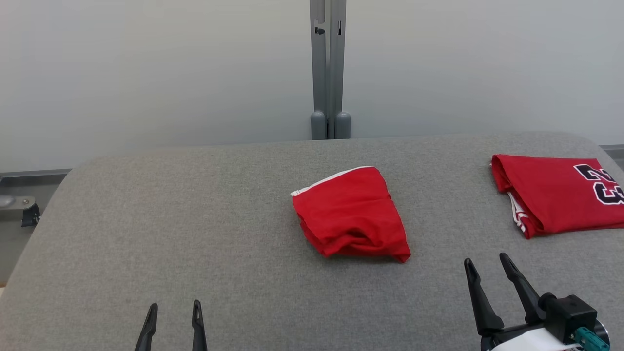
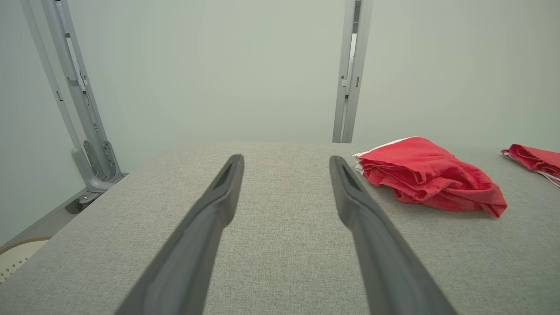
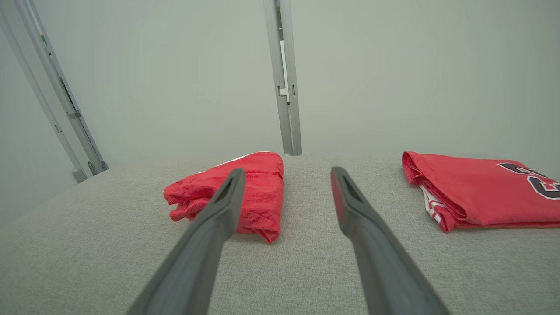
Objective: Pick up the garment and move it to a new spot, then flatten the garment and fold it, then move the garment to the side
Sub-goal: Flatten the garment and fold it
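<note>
L gripper (image 1: 175,303): fingers spread, nothing btwn them, at near left of the grey table (image 1: 146,219). R gripper (image 1: 485,258): fingers spread too, empty, near right. Red garment (image 1: 351,214) w/ white trim lies loosely bunched mid-table, apart from both grippers; possibly shorts, hard to tell. Folded red jersey (image 1: 551,195) w/ dark numerals sits at the right edge.

Grey fabric-covered table (image 1: 195,219) before a pale wall (image 1: 146,73).
A grey metal post (image 1: 328,73) stands upright behind the far edge; a folded red jersey (image 1: 551,195) with dark numerals lies at the table's right end.
</note>
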### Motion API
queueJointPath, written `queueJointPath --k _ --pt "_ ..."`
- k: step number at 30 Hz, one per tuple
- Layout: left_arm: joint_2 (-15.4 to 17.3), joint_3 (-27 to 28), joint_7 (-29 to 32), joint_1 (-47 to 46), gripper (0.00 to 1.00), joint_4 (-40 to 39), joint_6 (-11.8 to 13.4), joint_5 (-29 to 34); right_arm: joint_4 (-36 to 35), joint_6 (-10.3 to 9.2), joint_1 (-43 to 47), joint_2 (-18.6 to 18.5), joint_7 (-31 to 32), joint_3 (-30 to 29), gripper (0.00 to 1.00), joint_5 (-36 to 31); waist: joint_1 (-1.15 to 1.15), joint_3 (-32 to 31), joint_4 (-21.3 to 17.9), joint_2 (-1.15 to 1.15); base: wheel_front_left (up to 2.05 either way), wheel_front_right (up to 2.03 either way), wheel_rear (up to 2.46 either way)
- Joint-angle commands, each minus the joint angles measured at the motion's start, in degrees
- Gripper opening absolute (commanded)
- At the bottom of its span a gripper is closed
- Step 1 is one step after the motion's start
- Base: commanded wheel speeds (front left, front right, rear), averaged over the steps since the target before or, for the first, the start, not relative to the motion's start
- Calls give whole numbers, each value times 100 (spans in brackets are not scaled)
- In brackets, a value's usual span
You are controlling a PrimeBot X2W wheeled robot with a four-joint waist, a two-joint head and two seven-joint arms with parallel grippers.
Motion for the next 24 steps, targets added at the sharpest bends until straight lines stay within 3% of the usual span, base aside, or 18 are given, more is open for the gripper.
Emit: queueJointPath --k 1,24 --pt "17 17 -16 65 100 4 -34 37 24 0 78 -6 -20 -1 100 55 0 -4 2 0 0 0 0" --pt "17 -90 -16 -1 100 88 -44 138 100 0 87 -50 -20 9 100 95 0 -34 19 0 0 0 0"
